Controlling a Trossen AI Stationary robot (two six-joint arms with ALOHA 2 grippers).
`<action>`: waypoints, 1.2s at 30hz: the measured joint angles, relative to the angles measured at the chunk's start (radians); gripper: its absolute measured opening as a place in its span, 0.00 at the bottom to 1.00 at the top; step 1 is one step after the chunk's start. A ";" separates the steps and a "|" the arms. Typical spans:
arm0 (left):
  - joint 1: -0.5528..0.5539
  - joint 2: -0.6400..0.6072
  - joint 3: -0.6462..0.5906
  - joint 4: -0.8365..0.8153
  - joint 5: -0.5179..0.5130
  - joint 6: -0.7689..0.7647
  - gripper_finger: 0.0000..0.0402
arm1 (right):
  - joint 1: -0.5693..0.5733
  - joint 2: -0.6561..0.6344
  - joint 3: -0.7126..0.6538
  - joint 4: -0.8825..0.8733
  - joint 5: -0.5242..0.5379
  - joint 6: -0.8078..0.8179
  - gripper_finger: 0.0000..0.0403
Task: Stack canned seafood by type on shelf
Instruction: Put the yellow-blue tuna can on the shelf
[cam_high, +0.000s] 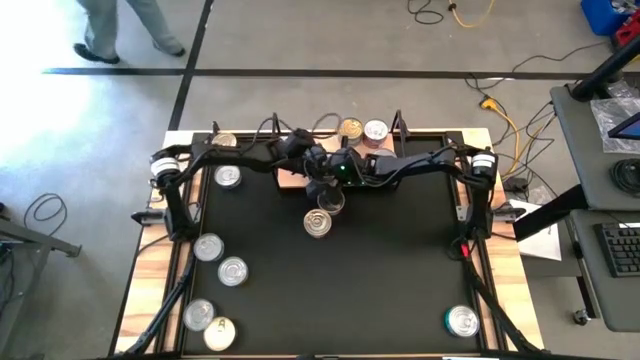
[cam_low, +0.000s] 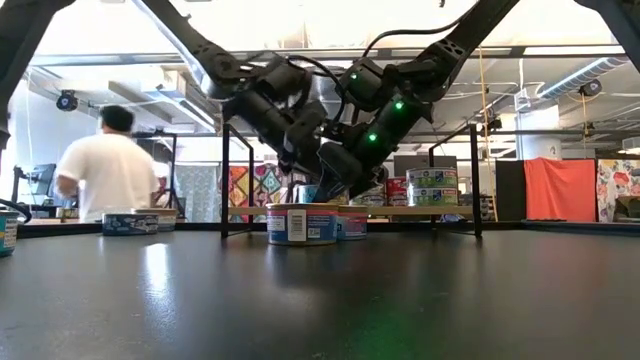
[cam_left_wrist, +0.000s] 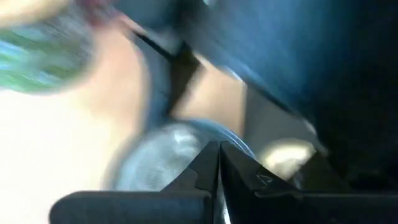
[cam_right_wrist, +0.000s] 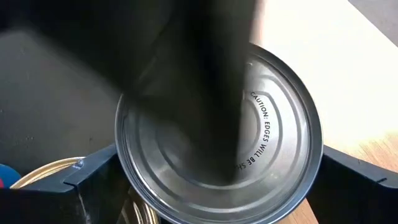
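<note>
The shelf (cam_high: 290, 178) is a light-wood board with black wire posts at the table's far middle; several tins (cam_high: 362, 130) stand on it. Both arms meet in front of it. A silver-lidded tin (cam_right_wrist: 273, 137) sits between the fingers of my right gripper (cam_right_wrist: 221, 168). My left gripper (cam_left_wrist: 217, 155) is shut, its tip just over that lid. In the low view two tins (cam_low: 302, 222) (cam_low: 352, 224) stand on the table beneath the grippers. More tins lie loose at the table's left (cam_high: 228, 177) and near right (cam_high: 462, 320). My right gripper has the silver-lidded tin by its round side wall (cam_right_wrist: 314, 155), one finger on each side and the rim meeting both. The fingers slant down from the table's right. The lid faces up. Whether its base is on the table I cannot tell. My left gripper's shut fingers (cam_left_wrist: 205, 168) hover over the same tin's lid (cam_left_wrist: 161, 155), slanting down from the table's left. Whether they touch it I cannot tell.
Another tin (cam_high: 318, 222) stands close on the near side of the grippers. Several tins (cam_high: 215, 290) are scattered along the left edge and one (cam_high: 224, 140) at the far left corner. The table's middle and right are mostly bare black surface (cam_high: 400, 260). A person (cam_low: 110, 170) moves behind the table.
</note>
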 joint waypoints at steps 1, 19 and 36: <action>0.006 -0.018 -0.036 0.062 -0.008 -0.021 0.00 | -0.002 0.000 0.000 0.000 -0.001 0.000 0.95; 0.043 -0.044 0.096 -0.165 -0.004 0.126 0.00 | -0.008 0.004 0.030 -0.031 -0.026 0.044 0.95; 0.072 0.075 0.093 -0.147 0.158 0.116 0.00 | -0.010 0.005 0.027 -0.020 -0.002 0.023 0.95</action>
